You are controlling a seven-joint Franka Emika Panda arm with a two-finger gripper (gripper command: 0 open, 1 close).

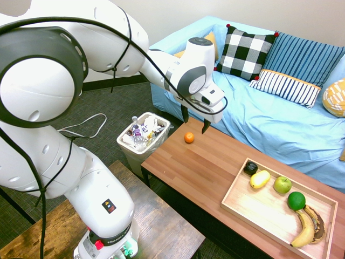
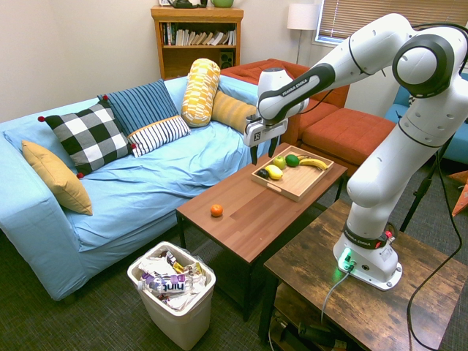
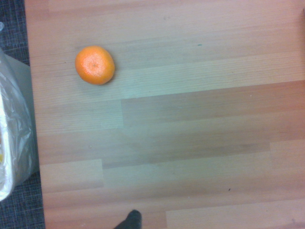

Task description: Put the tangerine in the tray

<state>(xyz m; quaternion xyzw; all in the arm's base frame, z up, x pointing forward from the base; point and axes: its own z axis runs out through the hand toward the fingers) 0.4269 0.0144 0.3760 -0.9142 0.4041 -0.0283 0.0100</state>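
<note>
First exterior view: pincer (image 1: 195,125)?

—Spread, empty, above tabletop (image 1: 180,162). Judged step: reaching.

—Tangerine (image 1: 189,137)?

—On tabletop, picture's six o'clock from pincer. Next: centre, lower, grip.

—Hazards?

—Waste bin (image 1: 135,156), its nine o'clock; a nudge could lose it. Tray (image 1: 259,208), four o'clock, farther; fruit (image 1: 282,185) crowds its far side.

We note a low wooden table (image 1: 210,167), its top laid in reddish-brown strips. Near the end by the waste bin we see the tangerine (image 1: 189,137) directly on the wood; well apart, towards the other end, we find the light wooden tray (image 1: 259,206) lying flat.
</note>
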